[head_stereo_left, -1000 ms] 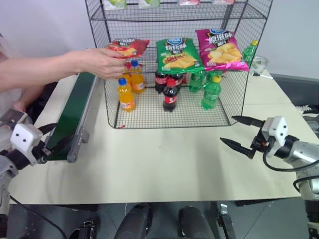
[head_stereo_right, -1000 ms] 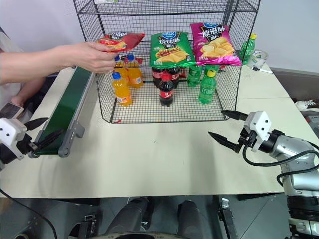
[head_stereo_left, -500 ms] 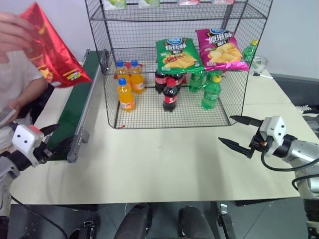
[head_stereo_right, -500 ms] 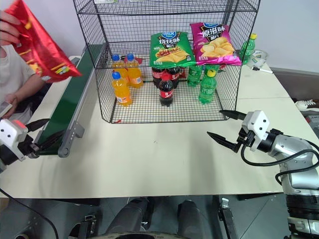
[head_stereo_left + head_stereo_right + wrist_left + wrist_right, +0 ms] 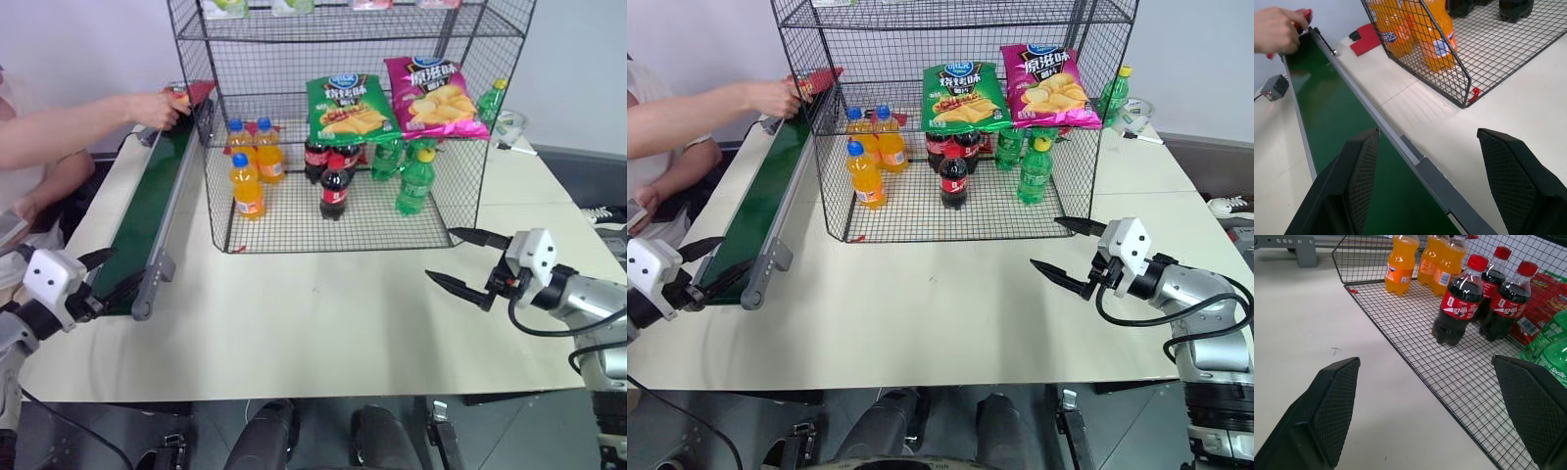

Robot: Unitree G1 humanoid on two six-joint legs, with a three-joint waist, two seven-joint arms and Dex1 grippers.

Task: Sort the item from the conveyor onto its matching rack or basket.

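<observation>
**Red bag at far end of belt, both pincers empty**

A person's hand [image 5: 157, 106] rests on the red crisp bag [image 5: 192, 93] at the far end of the conveyor [image 5: 147, 223], beside the rack's [image 5: 460, 186] left wall. Only a small part of the bag shows past the hand, so whether it lies flat on the belt or is partly lifted cannot be told.

The left gripper [image 5: 106, 274] sits at the near end of the conveyor, fingers spread wide with nothing between them; in the left wrist view one finger [image 5: 1359, 176] stands over the belt and the other over the table [image 5: 323, 313] beyond the side rail. The bag is well apart from it, at the opposite end of the belt.

The right gripper [image 5: 1066, 251] hangs over the table before the rack's right front corner, fingers wide apart and empty, well apart from the bag.

In the rack stand orange drink bottles [image 5: 247, 186], cola bottles [image 5: 334, 186] and green bottles [image 5: 415, 181]; a green bag [image 5: 349, 108] and a pink bag [image 5: 431, 96] lie above.
</observation>
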